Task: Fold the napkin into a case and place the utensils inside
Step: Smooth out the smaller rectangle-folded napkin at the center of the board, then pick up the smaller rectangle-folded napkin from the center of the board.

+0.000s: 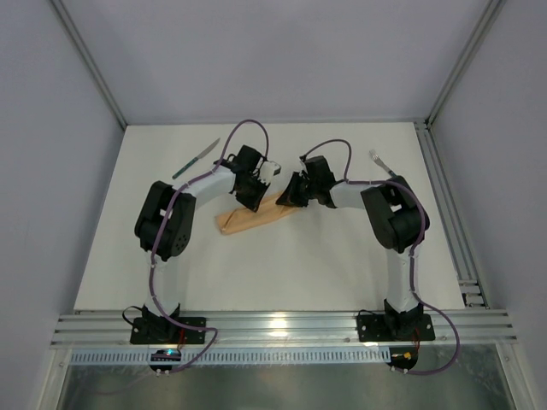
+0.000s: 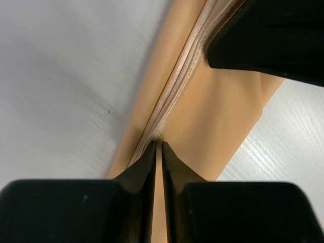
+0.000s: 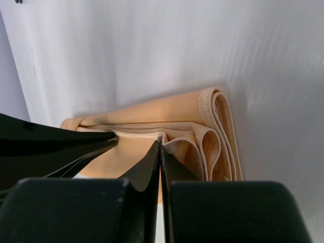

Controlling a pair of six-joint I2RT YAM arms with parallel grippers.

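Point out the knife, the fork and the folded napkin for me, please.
knife (image 1: 197,160): top view, mid-length, where the blade meets the handle.
fork (image 1: 382,164): top view, on the metal neck just behind the prongs.
napkin (image 1: 248,219): top view, on bare cloth in the near-left half of the folded strip.

The napkin (image 1: 248,219) is peach-orange cloth with a slight sheen, folded into a narrow flat strip; it lies mid-surface, slanting from near left to far right; its stacked layers and stitched hems show along one edge (image 2: 217,111) and at one end (image 3: 152,114); the knife (image 1: 195,160), green-handled, lies far left, blade pointing far right; the fork (image 1: 382,162) lies far right, tines toward far left, handle partly hidden.
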